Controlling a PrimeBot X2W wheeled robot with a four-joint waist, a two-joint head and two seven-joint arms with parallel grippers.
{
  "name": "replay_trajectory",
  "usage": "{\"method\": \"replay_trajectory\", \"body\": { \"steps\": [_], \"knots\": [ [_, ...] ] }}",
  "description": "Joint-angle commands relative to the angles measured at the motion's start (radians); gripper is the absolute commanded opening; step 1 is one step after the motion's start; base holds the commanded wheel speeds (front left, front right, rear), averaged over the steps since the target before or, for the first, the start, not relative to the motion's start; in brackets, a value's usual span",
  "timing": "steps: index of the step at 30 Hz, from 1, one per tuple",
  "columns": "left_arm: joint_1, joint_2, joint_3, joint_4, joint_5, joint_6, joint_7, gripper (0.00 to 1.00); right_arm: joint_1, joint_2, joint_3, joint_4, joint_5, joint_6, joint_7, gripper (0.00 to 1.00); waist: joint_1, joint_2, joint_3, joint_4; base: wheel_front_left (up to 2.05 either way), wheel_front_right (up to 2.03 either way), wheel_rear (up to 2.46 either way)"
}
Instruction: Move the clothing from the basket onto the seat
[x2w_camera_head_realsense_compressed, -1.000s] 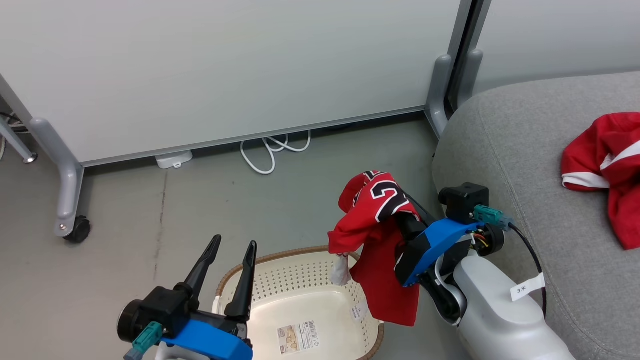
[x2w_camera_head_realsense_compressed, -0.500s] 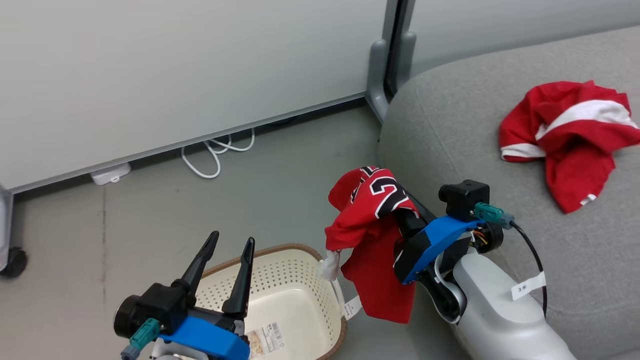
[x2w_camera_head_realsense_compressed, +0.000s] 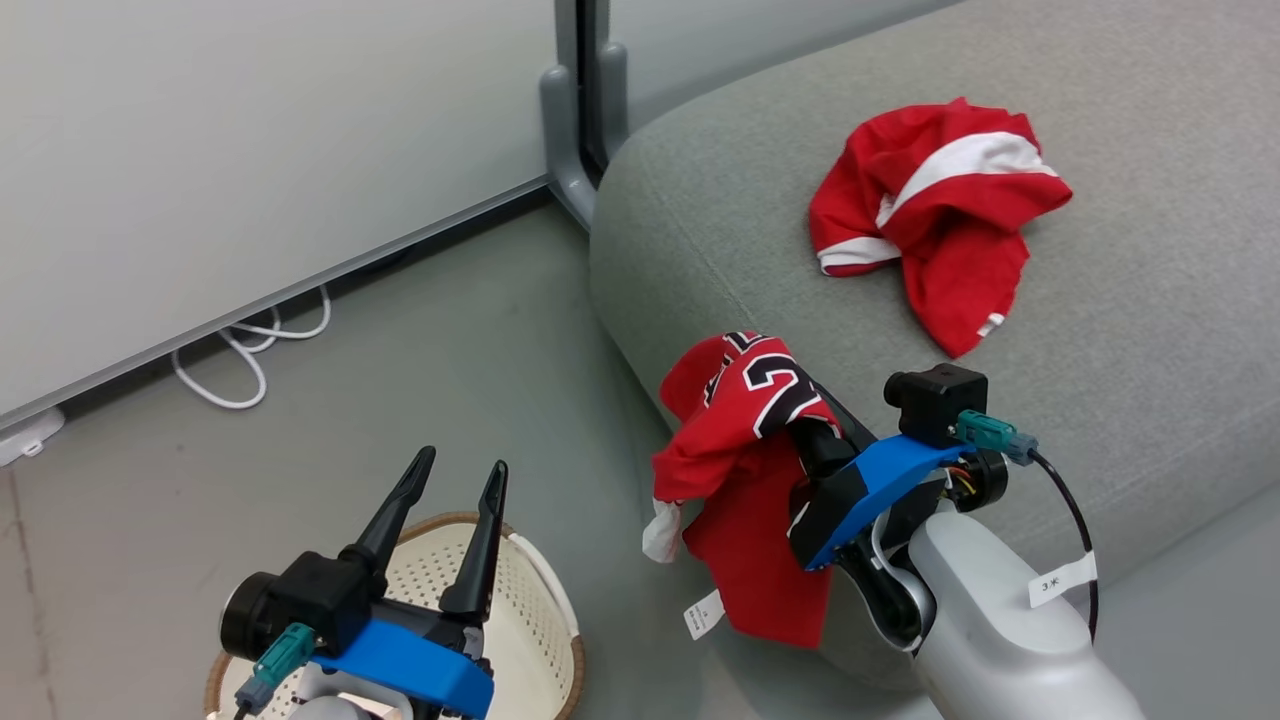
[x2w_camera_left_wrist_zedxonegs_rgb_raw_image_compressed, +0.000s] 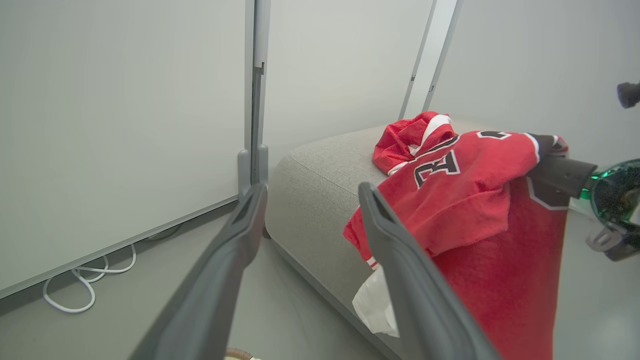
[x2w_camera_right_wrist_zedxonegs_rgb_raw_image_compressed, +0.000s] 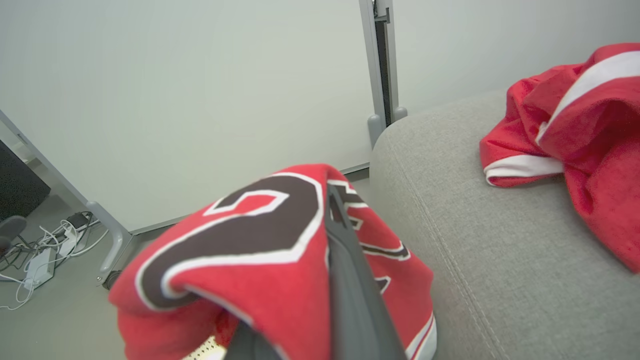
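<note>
Head view: the numbered red jersey (x2w_camera_head_realsense_compressed: 745, 440) is clamped in the right gripper (x2w_camera_head_realsense_compressed: 792, 408) at the grey seat (x2w_camera_head_realsense_compressed: 1150, 330) edge, where the striped garment (x2w_camera_head_realsense_compressed: 930, 215) is laid. The left gripper (x2w_camera_head_realsense_compressed: 463, 462) is held with fingers apart over the basket (x2w_camera_head_realsense_compressed: 545, 625).

seat (x2w_camera_head_realsense_compressed: 1150, 330): matt grey woven cloth | jersey (x2w_camera_head_realsense_compressed: 740, 420): soft red cloth | basket (x2w_camera_head_realsense_compressed: 540, 625): smooth perforated plastic

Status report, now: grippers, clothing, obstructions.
Left gripper open, empty. Right gripper shut on jersey, held aloft at near edge of seat. Striped garment already lying on seat. No obstruction seen.
</note>
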Motion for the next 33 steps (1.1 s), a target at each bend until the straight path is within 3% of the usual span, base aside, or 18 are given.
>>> {"method": "replay_trajectory", "body": {
  "steps": [1,8,27,33],
  "knots": [
    [-0.014,0.010,0.003,0.001,-0.006,-0.002,-0.003,1.00,0.013,0.000,0.003,-0.009,0.008,0.000,-0.004,0.00,0.0000,0.0000,0.010,-0.050,0.00,0.00,0.00],
    [-0.020,0.024,-0.007,0.005,-0.008,-0.002,-0.003,1.00,0.026,0.000,-0.003,-0.021,0.020,0.000,-0.004,0.00,0.0000,0.0000,0.018,-0.117,0.00,0.00,0.00],
    [-0.067,0.031,-0.054,0.029,-0.025,-0.002,-0.003,1.00,0.056,0.000,-0.060,-0.056,0.005,0.000,-0.004,0.00,0.0000,0.0000,0.036,-0.125,0.00,0.00,0.00],
    [-0.060,0.043,-0.037,0.014,-0.015,-0.002,-0.003,1.00,-0.026,0.000,-0.069,-0.067,0.061,0.000,-0.004,0.00,0.0000,0.0000,0.064,-0.129,0.00,0.00,0.00]
  ]
}}
